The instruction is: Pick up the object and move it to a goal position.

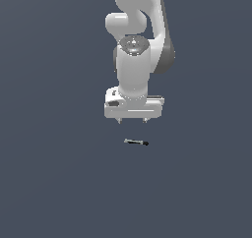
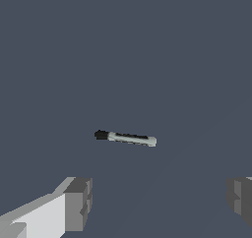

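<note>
The object is a tiny thin rod (image 1: 136, 142) with a grey shaft and a black tip, lying flat on the dark grey surface. Its black tip points to the exterior view's right. My white gripper (image 1: 132, 121) hangs just above and behind it, not touching it. The jaws are spread wide and hold nothing. In the wrist view the rod (image 2: 127, 137) lies between and ahead of the two grey fingertips (image 2: 78, 202), with a wide gap on each side.
The white arm (image 1: 138, 40) rises behind the gripper to the frame's top. The flat dark grey floor (image 1: 54, 173) fills the view all around.
</note>
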You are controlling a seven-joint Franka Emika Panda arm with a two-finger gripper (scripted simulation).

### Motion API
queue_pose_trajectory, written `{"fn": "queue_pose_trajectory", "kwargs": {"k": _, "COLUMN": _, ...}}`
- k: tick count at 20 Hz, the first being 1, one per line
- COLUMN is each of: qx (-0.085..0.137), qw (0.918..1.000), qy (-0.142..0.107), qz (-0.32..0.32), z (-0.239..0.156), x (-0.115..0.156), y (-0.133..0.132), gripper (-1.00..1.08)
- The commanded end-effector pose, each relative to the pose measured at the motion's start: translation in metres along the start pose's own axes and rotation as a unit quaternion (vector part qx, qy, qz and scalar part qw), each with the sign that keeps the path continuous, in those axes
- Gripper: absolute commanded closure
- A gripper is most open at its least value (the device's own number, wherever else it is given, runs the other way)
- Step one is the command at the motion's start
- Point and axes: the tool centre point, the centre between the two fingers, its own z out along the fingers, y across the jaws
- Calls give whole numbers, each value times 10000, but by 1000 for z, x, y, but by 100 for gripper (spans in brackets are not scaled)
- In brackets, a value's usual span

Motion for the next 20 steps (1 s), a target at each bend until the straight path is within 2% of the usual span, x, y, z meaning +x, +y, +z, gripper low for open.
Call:
{"fn": "queue_pose_trajectory", "kwargs": {"k": 1, "qx": 0, "qw": 10000, "qy": 0, "qz": 0, "z": 0, "x": 0, "y": 0, "gripper": -92}}
{"fn": "queue_pose_trajectory", "kwargs": {"k": 11, "qx": 184, "qw": 9997, "qy": -91, "qz": -145, "z": 8, "x": -7, "y": -33, "gripper": -92}}
{"fn": "queue_pose_trajectory", "kwargs": {"k": 20, "qx": 166, "qw": 9993, "qy": -93, "qz": -313, "z": 11, "x": -6, "y": -32, "gripper": -92}}
